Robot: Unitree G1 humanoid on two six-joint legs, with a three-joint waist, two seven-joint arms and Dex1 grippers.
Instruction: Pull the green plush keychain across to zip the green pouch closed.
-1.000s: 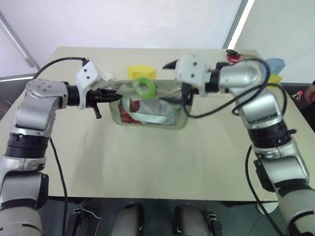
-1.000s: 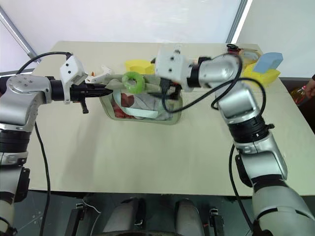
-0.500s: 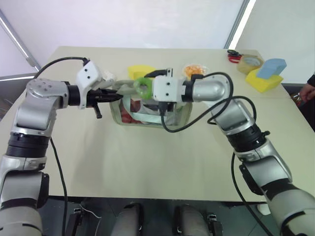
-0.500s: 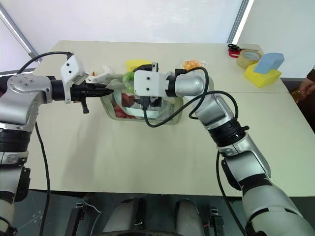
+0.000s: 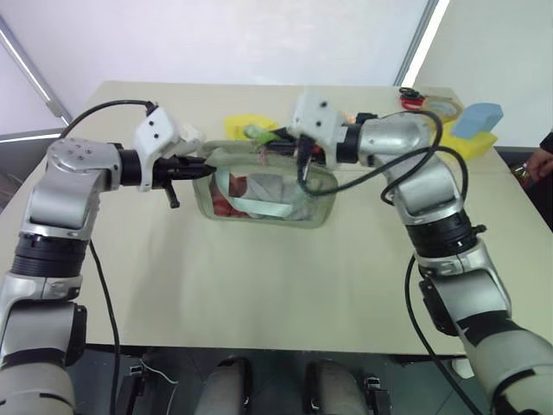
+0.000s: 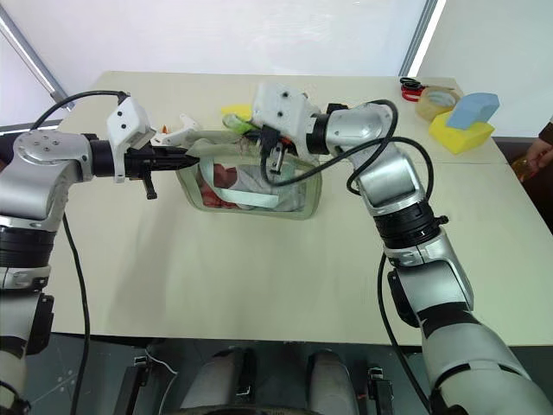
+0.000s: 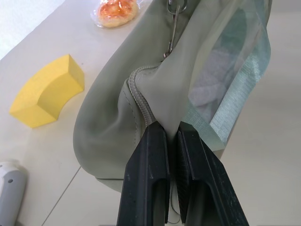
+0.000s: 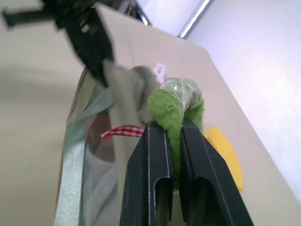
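The green pouch point(image 5: 275, 210) stands on the table with its clear window toward me and red and white contents inside. My left gripper point(image 5: 206, 170) is shut on the pouch's left end point(image 7: 141, 80), pinching the fabric beside the zipper. My right gripper point(image 8: 173, 125) is shut on the green plush keychain point(image 8: 178, 104), which is held just above the pouch's top edge point(image 5: 260, 134), left of its middle. A mint strap point(image 7: 244, 89) hangs down the front of the pouch.
A yellow sponge wedge point(image 5: 244, 125) and an orange snack packet point(image 7: 114, 9) lie behind the pouch. At the table's far right corner are a tape roll point(image 5: 441, 105), red scissors point(image 5: 411, 92) and blue and yellow sponges point(image 5: 473, 130). A person's hand point(image 5: 541, 162) shows at the right edge.
My right gripper, open beside the keychain half a second ago, has shut on it and moved up and to the right. The left gripper has kept still on the pouch's end.
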